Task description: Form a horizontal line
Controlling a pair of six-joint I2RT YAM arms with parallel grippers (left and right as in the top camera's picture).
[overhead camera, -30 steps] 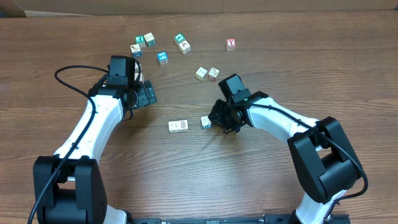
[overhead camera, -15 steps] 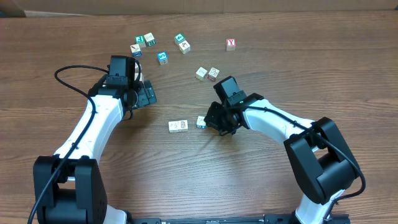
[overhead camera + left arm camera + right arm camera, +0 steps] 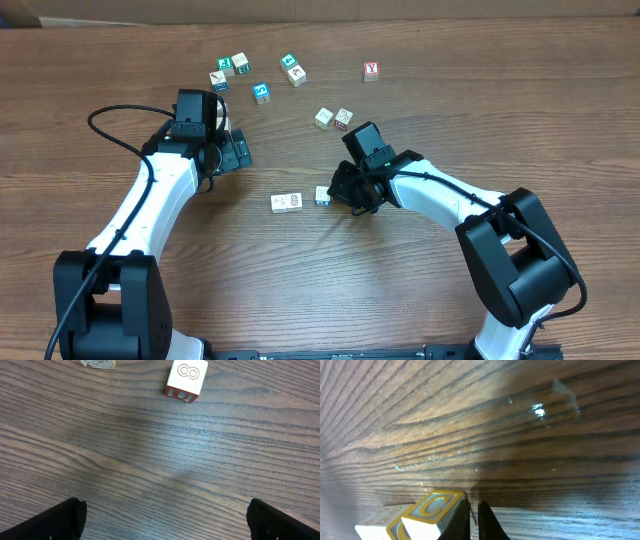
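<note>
Two touching cream cubes [image 3: 287, 203] lie in a short horizontal row at mid-table. A cube with a C [image 3: 323, 195] sits just right of them with a small gap. In the right wrist view the C cube [image 3: 432, 510] lies against the left side of my right gripper [image 3: 474, 507], next to a cream cube [image 3: 377, 521]. My right gripper [image 3: 345, 192] is shut with nothing between its fingers. The red Y cube [image 3: 371, 71] stands alone at the back right. My left gripper [image 3: 238, 152] is open and empty, left of the row.
Two loose cubes [image 3: 333, 118] sit behind my right gripper; the left wrist view shows one with an 8 [image 3: 186, 379] ahead of the open fingers. Several loose green, blue and red-marked cubes [image 3: 260, 75] lie at the back left.
My right gripper has moved left, sliding the C cube closer to the two-cube row. The left arm has not moved.
</note>
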